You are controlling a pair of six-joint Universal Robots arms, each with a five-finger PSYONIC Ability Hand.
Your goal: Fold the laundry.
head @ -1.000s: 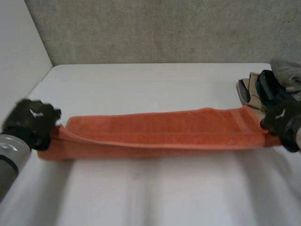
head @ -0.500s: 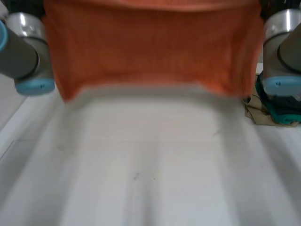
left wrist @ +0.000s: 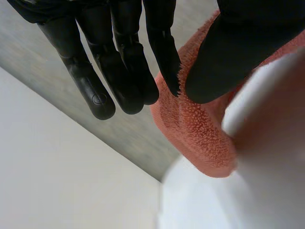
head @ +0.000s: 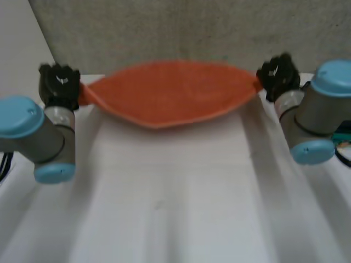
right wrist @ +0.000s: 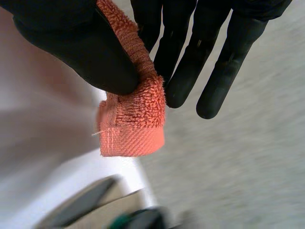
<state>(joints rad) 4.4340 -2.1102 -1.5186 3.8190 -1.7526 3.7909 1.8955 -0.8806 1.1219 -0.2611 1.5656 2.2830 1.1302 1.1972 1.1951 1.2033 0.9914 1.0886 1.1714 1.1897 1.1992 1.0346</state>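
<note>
An orange towel (head: 170, 93) hangs stretched in the air above the far part of the white table (head: 175, 192), sagging in the middle. My left hand (head: 59, 83) holds its left end, thumb and fingers (left wrist: 162, 52) pinching the terry edge (left wrist: 200, 133). At the other end my right hand (head: 278, 74) pinches the hemmed corner (right wrist: 136, 124) between thumb and fingers (right wrist: 190, 57). Both arms reach forward at the table's sides.
A grey wall (head: 181, 27) rises behind the table's far edge. Other laundry (head: 343, 137) lies at the table's right edge, partly behind my right arm. A dark and green item (right wrist: 119, 219) lies below the towel's corner in the right wrist view.
The towel lay folded on the table a second ago. Both hands raised it close before the camera, then swung it out forward; it now hangs stretched over the far part of the table.
</note>
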